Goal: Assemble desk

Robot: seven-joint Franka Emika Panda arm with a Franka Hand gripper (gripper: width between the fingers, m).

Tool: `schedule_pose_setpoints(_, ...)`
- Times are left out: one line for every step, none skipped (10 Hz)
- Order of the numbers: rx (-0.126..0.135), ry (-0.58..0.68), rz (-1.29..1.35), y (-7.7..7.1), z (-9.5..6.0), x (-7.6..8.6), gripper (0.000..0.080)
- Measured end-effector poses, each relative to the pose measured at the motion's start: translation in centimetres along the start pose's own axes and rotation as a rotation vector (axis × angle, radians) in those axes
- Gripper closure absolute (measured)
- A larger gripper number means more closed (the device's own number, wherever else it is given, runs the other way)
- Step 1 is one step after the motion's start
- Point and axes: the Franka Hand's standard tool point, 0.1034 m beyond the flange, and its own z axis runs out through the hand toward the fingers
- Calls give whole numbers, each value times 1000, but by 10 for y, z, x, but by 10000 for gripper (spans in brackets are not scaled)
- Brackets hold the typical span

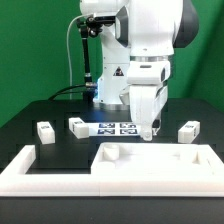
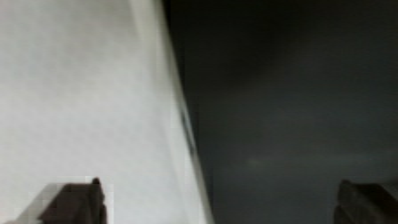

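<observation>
The white desk top (image 1: 155, 163) lies flat at the front of the black table. A small white block (image 1: 108, 150) stands at its far corner on the exterior view's left; I cannot tell if it is attached. Three loose white legs lie on the table: two (image 1: 45, 130) (image 1: 77, 125) on the exterior view's left, one (image 1: 188, 130) on its right. My gripper (image 1: 147, 131) points down just behind the desk top's back edge. In the wrist view the gripper (image 2: 221, 205) is open and empty, with a blurred white surface (image 2: 80, 100) under one finger and black table under the other.
The marker board (image 1: 116, 128) lies flat just beside the gripper toward the exterior view's left. The low white border wall (image 1: 35, 168) runs along the front left. The arm's base (image 1: 112, 85) stands behind.
</observation>
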Motion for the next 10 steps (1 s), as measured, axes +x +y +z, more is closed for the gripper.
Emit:
schedule_pose_setpoints(10, -5, 196, -9, -5, 12, 151)
schedule_pose_setpoints(6, -4, 345, -17, -9, 30, 151)
schedule_pose_setpoints(10, -4, 354, -17, -7, 28, 151)
schedule_pose_setpoints(13, -3, 435, -16, -7, 25, 151)
schedule_pose_setpoints(14, -3, 486, -17, -6, 27, 151)
schedule_pose_setpoints(16, -2, 554, -17, -6, 27, 151)
schedule_pose_setpoints(23, -2, 678, -19, -7, 29, 151)
schedule_pose_setpoints(33, -7, 840, -23, -8, 34, 151)
schedule_pose_setpoints(43, -10, 1004, -31, -7, 40, 151)
schedule_pose_setpoints(61, -18, 1131, -38, -4, 45, 151)
